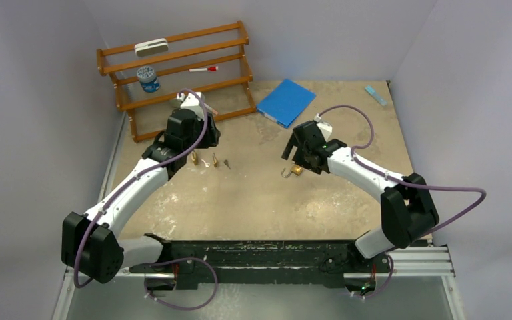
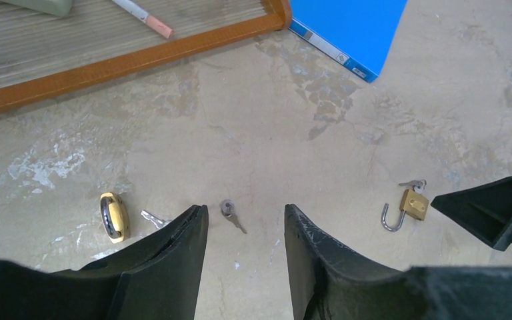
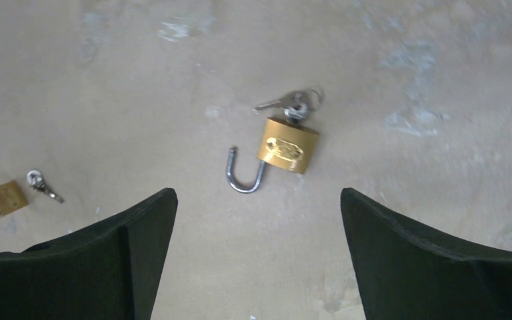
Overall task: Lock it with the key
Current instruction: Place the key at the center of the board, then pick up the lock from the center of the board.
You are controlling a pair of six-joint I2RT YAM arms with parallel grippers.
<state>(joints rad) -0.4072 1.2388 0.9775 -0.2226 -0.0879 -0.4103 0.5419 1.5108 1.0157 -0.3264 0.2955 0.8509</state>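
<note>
Top: right gripper sits just over the padlock on the table. Left gripper is over a row of small bits near the rack. I can't read finger state from up here.

Left wrist: fingers apart, nothing between them. A loose key lies just ahead of the gap. A second lock is off to one side, and the padlock is well apart on the other.

Right wrist: fingers wide apart, empty. Padlock lies flat ahead of them, with the shackle swung out of the body. The key looks seated in the cylinder (seems to be a spare on the ring too).

My read: nothing is locked yet. Left to do: grip the body, push the shackle home, turn the key.
</note>
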